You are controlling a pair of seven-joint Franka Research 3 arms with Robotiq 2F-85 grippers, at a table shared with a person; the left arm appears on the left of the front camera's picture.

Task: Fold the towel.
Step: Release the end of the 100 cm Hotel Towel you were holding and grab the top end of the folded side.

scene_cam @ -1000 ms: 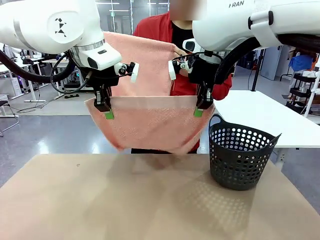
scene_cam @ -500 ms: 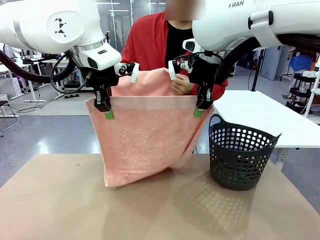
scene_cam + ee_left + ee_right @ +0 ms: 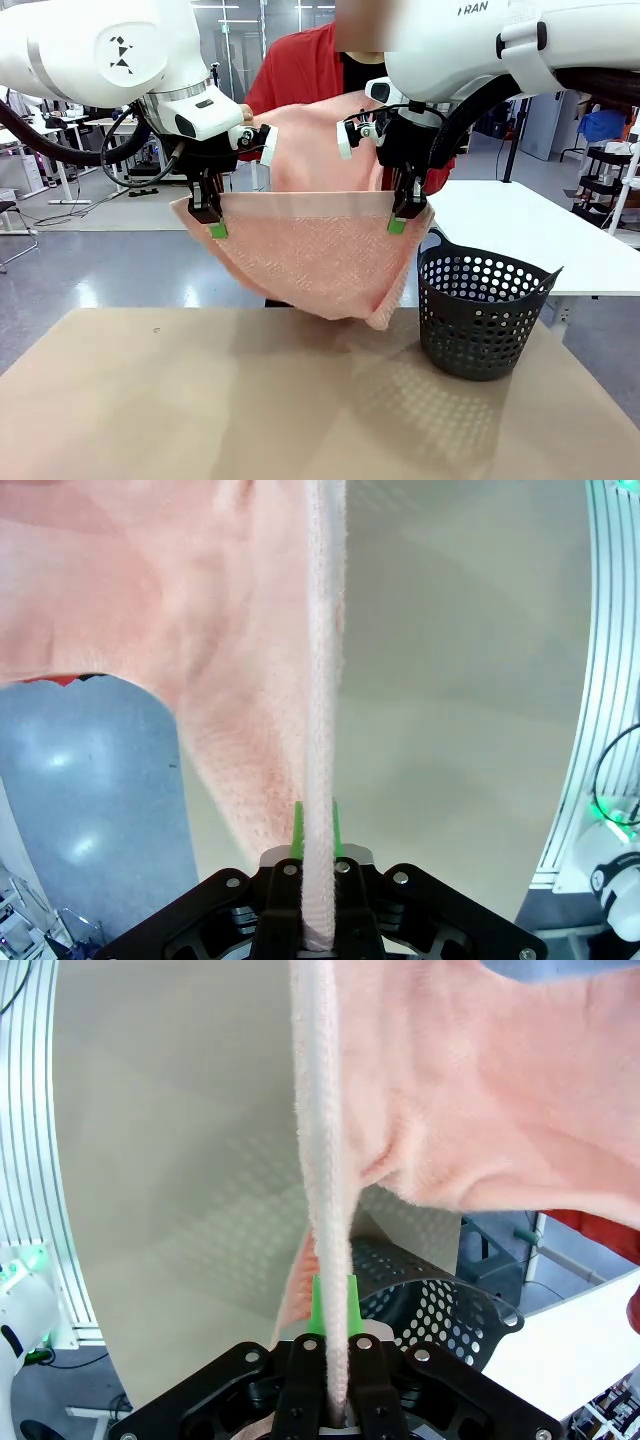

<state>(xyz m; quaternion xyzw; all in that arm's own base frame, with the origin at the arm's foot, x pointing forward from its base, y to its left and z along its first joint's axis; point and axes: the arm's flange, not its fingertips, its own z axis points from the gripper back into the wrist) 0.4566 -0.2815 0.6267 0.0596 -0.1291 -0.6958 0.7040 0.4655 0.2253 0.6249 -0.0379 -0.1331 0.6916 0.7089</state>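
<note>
the tan table (image 3: 200, 400) lies below the towel (image 3: 310, 250), which hangs in the air as a sagging sling, its far end up at the person (image 3: 300, 70). the dark basket (image 3: 480, 310) stands just beside it. the left gripper (image 3: 212, 222) and the right gripper (image 3: 400, 218) are each clamped on 1 near corner.

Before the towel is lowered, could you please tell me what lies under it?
Under the hanging towel the tan table shows; the dark basket stands beside it, not beneath. The sagging cloth hides part of the table's far edge.
</note>
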